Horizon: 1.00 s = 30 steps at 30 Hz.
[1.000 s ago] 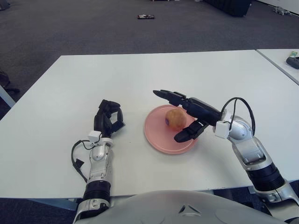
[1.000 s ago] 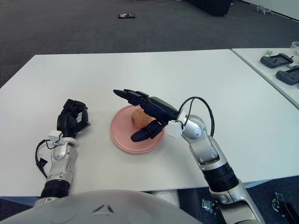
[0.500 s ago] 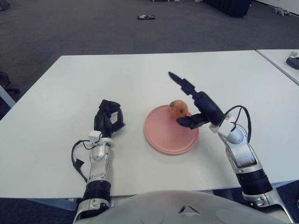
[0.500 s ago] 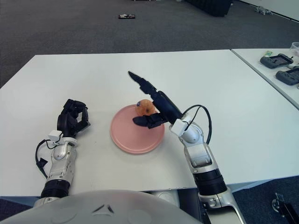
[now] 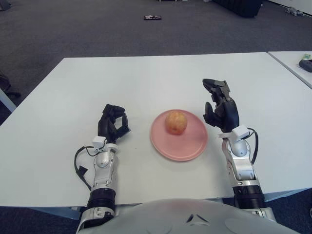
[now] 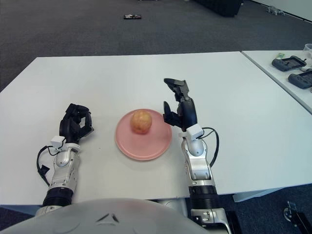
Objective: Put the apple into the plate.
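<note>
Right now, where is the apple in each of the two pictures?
Left eye view: the apple sits just right of the picture's middle, on the far part of the pink plate.
Right eye view: the apple sits left of the middle, on the same plate.
Shared landmark: the right robot hand, raised right of the plate.

Both head cameras look steeply down on one table (image 5: pixel 146 73).
</note>
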Motion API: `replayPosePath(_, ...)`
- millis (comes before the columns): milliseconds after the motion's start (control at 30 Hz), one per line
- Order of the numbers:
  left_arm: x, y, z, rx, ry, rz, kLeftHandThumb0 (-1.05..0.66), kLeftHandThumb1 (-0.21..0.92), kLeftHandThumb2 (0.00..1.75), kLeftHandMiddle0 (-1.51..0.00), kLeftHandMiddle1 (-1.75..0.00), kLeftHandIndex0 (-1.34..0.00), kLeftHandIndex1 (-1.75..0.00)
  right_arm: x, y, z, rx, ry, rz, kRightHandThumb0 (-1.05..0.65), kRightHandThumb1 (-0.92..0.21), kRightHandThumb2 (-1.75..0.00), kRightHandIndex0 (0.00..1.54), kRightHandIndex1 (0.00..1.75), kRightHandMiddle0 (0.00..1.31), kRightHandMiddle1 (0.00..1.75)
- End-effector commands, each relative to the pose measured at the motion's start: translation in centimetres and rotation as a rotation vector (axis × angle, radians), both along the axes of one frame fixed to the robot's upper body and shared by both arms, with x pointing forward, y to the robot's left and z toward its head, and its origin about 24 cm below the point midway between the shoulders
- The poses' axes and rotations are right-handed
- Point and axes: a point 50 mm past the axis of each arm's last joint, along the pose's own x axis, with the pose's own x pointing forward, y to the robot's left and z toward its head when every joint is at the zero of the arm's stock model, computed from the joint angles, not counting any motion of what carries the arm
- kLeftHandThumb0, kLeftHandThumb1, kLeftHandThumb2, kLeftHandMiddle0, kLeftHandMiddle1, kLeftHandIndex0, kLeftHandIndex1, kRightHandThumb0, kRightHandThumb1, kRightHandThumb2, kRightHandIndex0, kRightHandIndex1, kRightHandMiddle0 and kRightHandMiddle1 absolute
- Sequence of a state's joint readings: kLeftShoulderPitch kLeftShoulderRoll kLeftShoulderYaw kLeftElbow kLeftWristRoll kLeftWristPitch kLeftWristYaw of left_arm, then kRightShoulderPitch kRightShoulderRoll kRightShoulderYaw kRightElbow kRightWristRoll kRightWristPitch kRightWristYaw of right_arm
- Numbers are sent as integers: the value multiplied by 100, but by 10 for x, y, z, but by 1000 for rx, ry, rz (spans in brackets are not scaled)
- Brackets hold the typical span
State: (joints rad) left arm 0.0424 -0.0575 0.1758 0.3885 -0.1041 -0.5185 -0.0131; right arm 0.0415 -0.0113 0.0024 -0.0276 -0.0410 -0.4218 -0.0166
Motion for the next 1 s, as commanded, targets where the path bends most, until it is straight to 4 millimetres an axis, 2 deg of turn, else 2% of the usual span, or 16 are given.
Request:
replayPosePath(0,-11,0,-16,-19,78,16,-42,50,110,-101,-175,-46,-175,0,-4,-4,64,13,-79,-46,-81,-85,20,117,15,165)
replayPosePath(67,-11,-1,-16,-23,79,15,-42,50,110,-101,-175,-46,-175,0,-6,-7,77,38,-114,-40,-85,-69,28,119,19,171)
replayPosePath(133,-11,-1,-16,-25,79,13,-42,50,110,-100,-175,-46,-175,0,-7,-10,84,60,-144,-38,-84,-67,33,121,22,173)
replayPosePath(367,-10,-1,-15,-46,63,3,-42,52,108,-97,-175,-45,-175,-2,-16,-22,69,121,-215,-37,-73,-80,47,130,30,175)
replayPosePath(700,-10,-2,-15,-51,44,9,-41,53,106,-97,-175,-44,-175,-3,-26,-35,28,162,-241,-38,-69,-85,53,134,33,175)
replayPosePath(967,-10,-2,-15,-43,54,8,-41,54,105,-98,-175,-44,-175,-7,-29,-55,20,247,-247,-39,-65,-90,56,138,36,175)
